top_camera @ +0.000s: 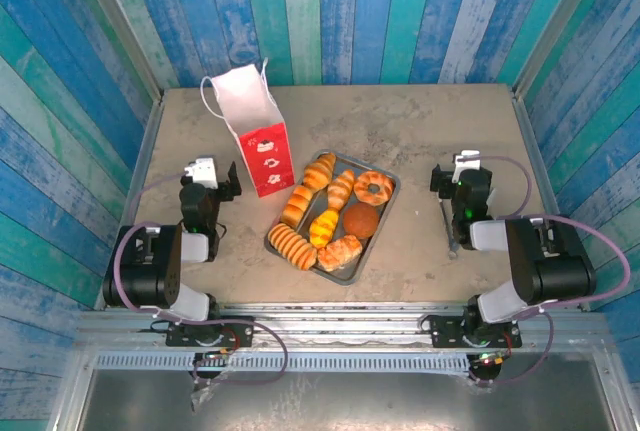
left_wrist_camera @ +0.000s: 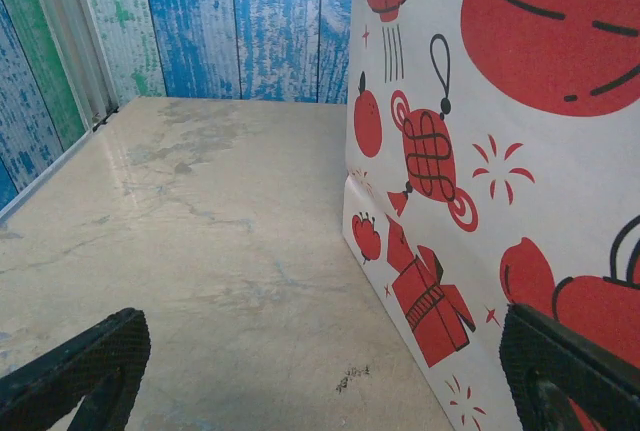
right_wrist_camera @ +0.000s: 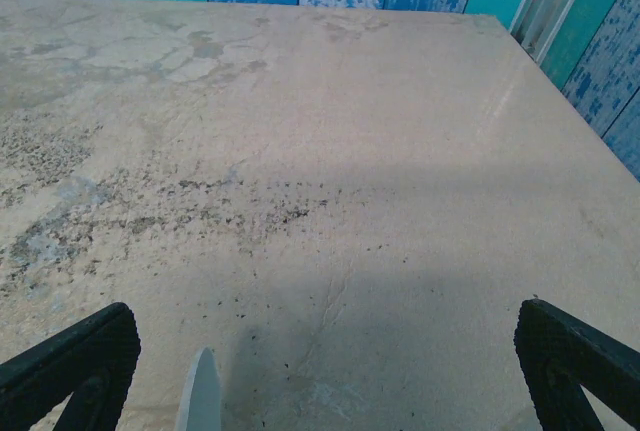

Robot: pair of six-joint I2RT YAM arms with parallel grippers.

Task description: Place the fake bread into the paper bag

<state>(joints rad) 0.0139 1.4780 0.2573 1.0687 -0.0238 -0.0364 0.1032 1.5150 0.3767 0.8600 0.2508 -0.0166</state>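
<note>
Black jaws of your left gripper (top_camera: 212,177) stand wide and empty just beside the upright white-and-red paper bag (top_camera: 252,131), so keep that arm from nudging the bag's wall. Right of the bag, all the fake bread (top_camera: 330,213) lies in the grey metal tray (top_camera: 386,213), none bagged yet. Your right gripper (top_camera: 462,179), also wide and empty, hangs over bare table (right_wrist_camera: 320,151) apart from the tray, so bring it over the ring doughnut (top_camera: 374,187) nearest it, close gently, and lift high enough to clear the bag's rim
</note>
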